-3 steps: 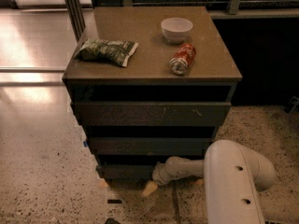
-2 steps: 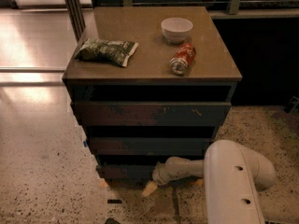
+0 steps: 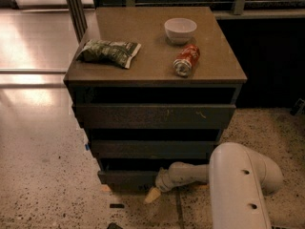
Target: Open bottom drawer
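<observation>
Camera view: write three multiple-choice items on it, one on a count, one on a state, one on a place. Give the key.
1. How many things lie on the cabinet top?
A. two
B. three
C. five

2. How does the can lie?
A. upright
B. on its side
C. crushed flat

3. Where is the gripper?
A. up at the cabinet top
B. far from the cabinet
C. low at the front of the bottom drawer, by the floor

Key:
1 B: only the bowl, the can and the bag are there.
2 B: its round end faces the camera and its length runs along the top.
3 C: the arm reaches in from the right and ends at the lowest front.
</observation>
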`<state>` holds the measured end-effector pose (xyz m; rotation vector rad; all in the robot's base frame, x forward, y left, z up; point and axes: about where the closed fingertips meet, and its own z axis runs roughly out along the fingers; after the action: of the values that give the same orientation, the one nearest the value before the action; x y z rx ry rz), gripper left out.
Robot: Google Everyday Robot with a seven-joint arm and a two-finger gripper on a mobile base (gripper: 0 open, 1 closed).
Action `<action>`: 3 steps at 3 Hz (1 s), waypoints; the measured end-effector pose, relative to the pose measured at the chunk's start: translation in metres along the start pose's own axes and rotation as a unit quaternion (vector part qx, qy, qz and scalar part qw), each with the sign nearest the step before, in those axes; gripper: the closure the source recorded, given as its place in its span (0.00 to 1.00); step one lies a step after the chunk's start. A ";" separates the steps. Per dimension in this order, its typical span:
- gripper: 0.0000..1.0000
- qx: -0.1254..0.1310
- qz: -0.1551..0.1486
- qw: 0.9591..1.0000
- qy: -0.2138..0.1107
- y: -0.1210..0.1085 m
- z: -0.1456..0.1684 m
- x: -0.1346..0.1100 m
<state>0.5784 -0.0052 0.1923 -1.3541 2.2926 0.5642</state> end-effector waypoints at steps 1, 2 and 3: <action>0.00 0.018 0.023 1.000 -0.009 -0.009 -0.020 0.001; 0.00 0.017 0.023 1.000 -0.009 -0.009 -0.020 0.001; 0.00 -0.018 0.028 0.999 -0.005 0.010 -0.012 0.009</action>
<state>0.5634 -0.0135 0.1986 -1.3040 2.3303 0.6307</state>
